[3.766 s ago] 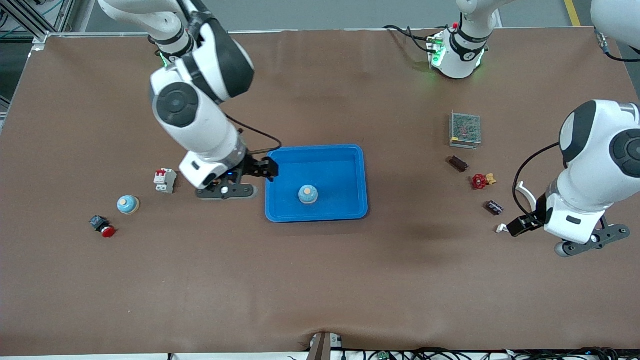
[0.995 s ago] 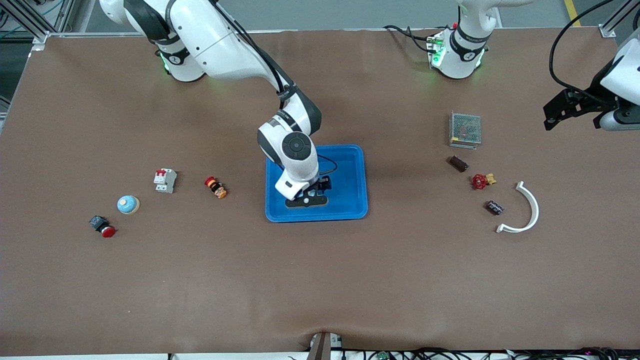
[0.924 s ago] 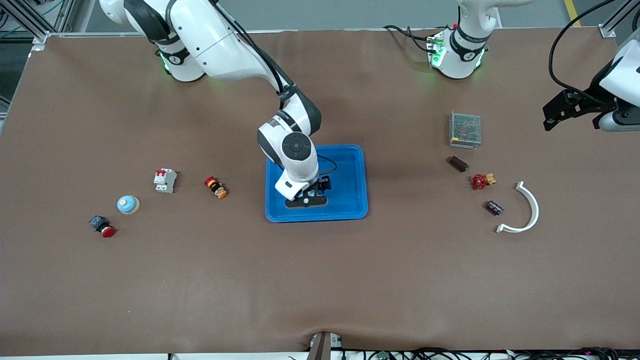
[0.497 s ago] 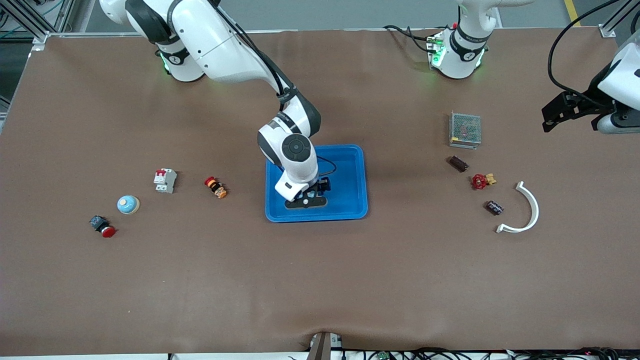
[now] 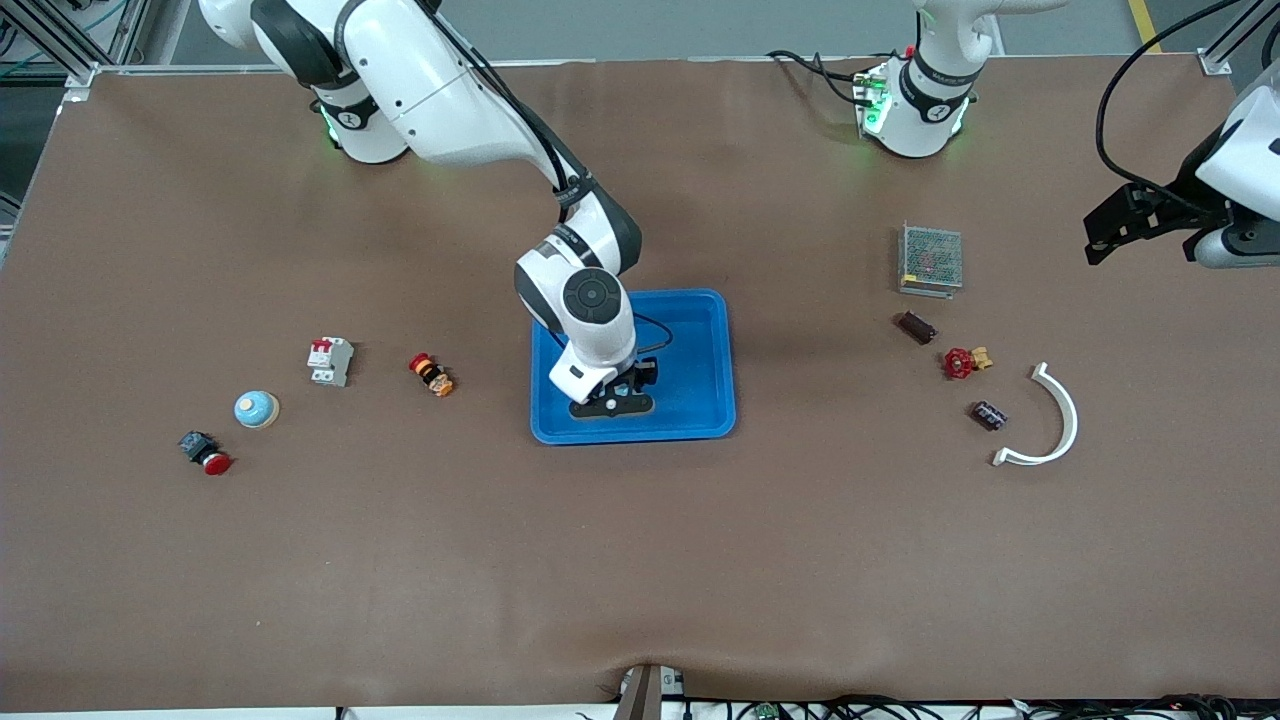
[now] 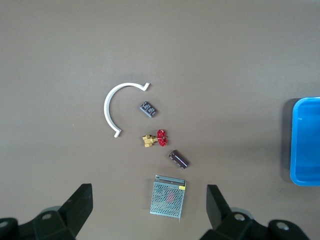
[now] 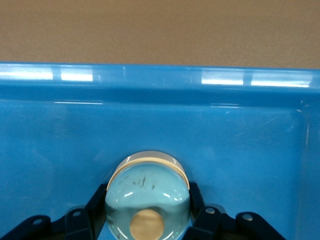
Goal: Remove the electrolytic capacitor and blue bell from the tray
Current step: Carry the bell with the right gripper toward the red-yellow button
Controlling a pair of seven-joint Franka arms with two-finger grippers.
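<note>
Right pincer (image 7: 147, 212) gripping bell (image 7: 147, 200) inside blue tray (image 5: 700, 340); left pincer (image 6: 147, 210) hanging wide open, empty, over the surface (image 5: 640, 560).

Glossy plastic tray (image 5: 700, 330); matt brown table (image 5: 640, 560); shiny bell (image 7: 147, 195).

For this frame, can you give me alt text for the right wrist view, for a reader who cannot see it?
The right gripper is shut on a pale blue dome bell with a tan button on top, inside a blue tray. Brown table shows past the tray's rim.
</note>
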